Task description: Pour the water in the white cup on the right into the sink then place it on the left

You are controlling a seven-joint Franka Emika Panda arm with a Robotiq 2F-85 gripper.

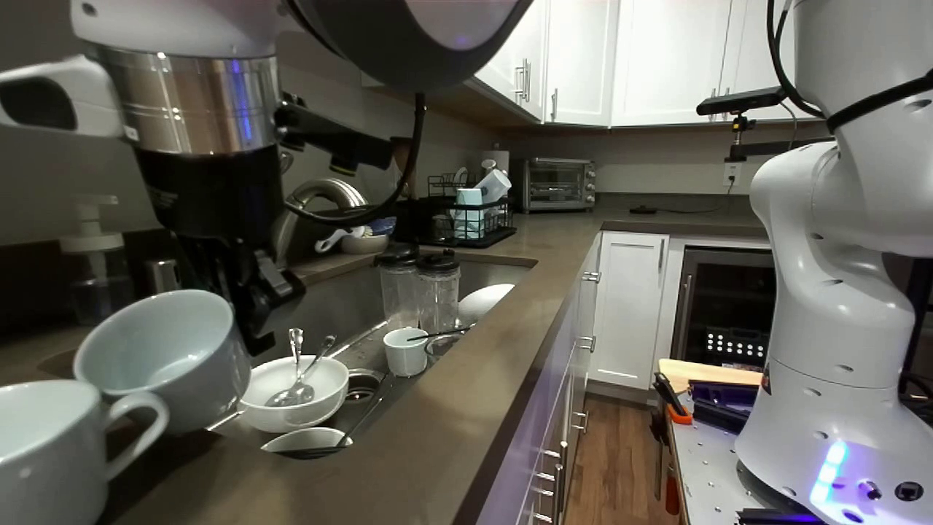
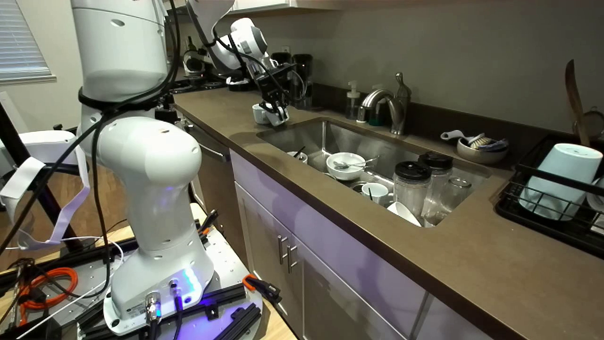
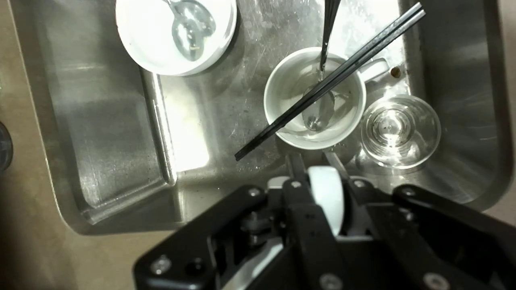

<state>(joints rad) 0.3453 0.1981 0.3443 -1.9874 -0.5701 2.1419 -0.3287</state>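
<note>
Grips the white cup (image 1: 171, 364) in the hand (image 3: 316, 165), with fingers (image 3: 297, 195) clamped on a narrow white part of it; cannot tell handle from wall. Leans well off upright: in an exterior view, points the mouth toward the viewer, upward and to the left, with base turned down to the right. Runs on a slanting long axis from base to mouth, neither level nor plumb. Shows low by the worktop (image 1: 415, 452), at an end of the sink (image 3: 109, 141), just beside a white mug (image 1: 44, 452), with that mug's loop handle in front of the lower body. Cannot tell contact with worktop or mug.
</note>
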